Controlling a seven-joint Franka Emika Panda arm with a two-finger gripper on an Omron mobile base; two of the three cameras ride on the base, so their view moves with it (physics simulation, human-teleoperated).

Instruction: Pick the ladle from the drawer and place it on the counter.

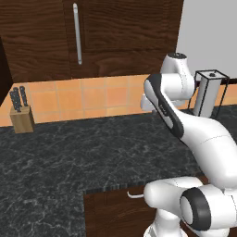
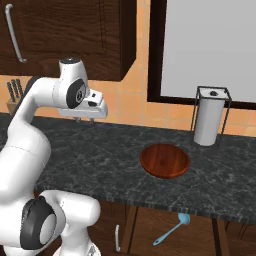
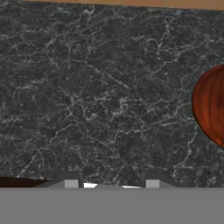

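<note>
While the gripper (image 2: 84, 120) is held above the counter (image 2: 100, 150) at the left of the right base view, its fingers are seen apart with nothing between them. The ladle (image 2: 172, 230) is seen at the bottom centre of that view, lying in the opened drawer (image 2: 165, 225) below the counter edge. A wooden plate (image 2: 165, 161) is placed on the counter at the centre, near a paper towel holder (image 2: 210, 117).

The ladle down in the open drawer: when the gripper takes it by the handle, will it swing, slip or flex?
The ladle looks rigid, so it probably won't flex. Its handle is thin and smooth, so it may slip or pivot. The small bowl at one end likely makes it dip if gripped far from it.
</note>
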